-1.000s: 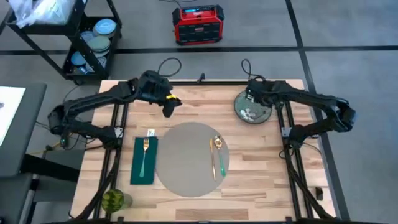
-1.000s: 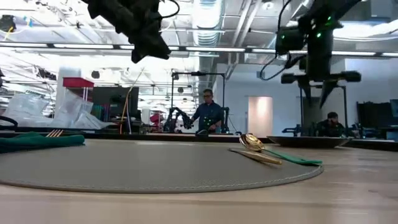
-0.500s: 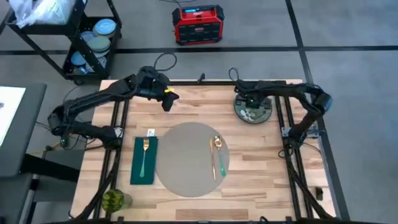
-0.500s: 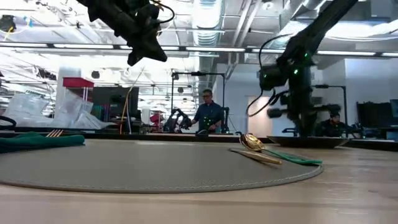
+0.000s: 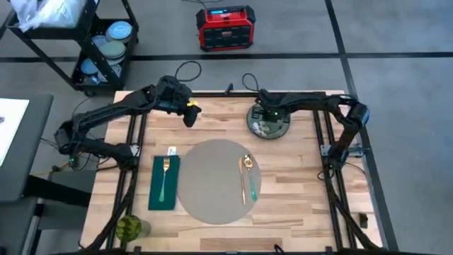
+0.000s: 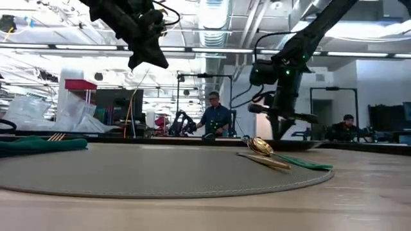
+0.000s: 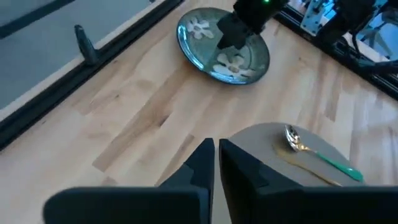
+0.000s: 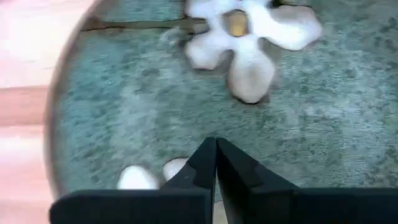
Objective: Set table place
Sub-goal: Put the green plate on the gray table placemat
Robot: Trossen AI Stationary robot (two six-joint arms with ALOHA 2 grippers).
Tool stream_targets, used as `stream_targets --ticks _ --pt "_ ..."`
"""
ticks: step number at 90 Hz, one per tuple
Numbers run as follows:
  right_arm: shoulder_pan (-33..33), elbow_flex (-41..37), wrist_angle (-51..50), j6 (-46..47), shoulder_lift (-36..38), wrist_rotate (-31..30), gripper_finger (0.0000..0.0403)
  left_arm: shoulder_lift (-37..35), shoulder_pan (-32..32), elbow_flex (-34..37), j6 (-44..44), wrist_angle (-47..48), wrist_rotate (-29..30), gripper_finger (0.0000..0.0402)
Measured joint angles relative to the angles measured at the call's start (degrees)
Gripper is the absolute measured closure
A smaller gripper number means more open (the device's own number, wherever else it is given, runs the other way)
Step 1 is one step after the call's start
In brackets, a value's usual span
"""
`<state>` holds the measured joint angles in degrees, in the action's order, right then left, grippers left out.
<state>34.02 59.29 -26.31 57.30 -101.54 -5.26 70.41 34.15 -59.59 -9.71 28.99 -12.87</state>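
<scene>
Your low view: placemat (image 6: 160,172) on tabletop (image 6: 359,199), gold spoon (image 6: 260,147) at its right edge, green napkin (image 6: 42,145) left, both arms overhead.

high: straight down, whole table (image 5: 297,177) | low: table height, level across placemat (image 6: 160,173) | right wrist: very close on floral plate (image 8: 348,112) | left wrist: shares this plate

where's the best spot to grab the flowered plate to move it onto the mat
Probably the raised rim of the plate, on the side facing its own arm. It lies flat on the table, so only the rim gives fingers something to pinch. The right gripper sits over it, shut.
</scene>
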Motion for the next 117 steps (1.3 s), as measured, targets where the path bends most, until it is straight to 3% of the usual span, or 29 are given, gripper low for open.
stream_targets --ticks 13,25,47,61,76,107,117 --pt "-1.7 3.9 0.1 -1.2 -5.5 4.0 0.0403 0.2 0.3 0.0 0.0 -0.1 0.1 0.0395" --pt "-4.8 10.9 -3.8 -3.4 -10.3 1.3 0.0403 1.2 0.3 0.0 -0.2 0.0 0.0 0.0395" --pt "-6.0 21.3 -9.0 -11.6 -11.1 -1.7 0.0403 2.0 0.2 0.0 -1.1 -0.2 -0.1 0.0395" --pt "-6.3 26.7 -21.2 -16.6 -9.5 -11.7 0.0403 2.0 0.4 0.0 -1.4 -0.5 0.0 0.0395" --pt "-2.6 26.8 -29.1 -21.5 -9.5 -12.0 0.0403 2.0 0.5 0.0 -2.0 0.0 0.0 0.0395" --pt "-2.7 20.1 -24.3 -19.2 -10.4 -9.7 0.0403 2.0 0.5 0.0 -3.2 0.0 -0.1 0.0395" --pt "-3.3 17.8 -21.6 -18.9 -10.4 -6.3 0.0403 2.0 0.5 0.0 -3.2 0.0 -0.1 0.0395"
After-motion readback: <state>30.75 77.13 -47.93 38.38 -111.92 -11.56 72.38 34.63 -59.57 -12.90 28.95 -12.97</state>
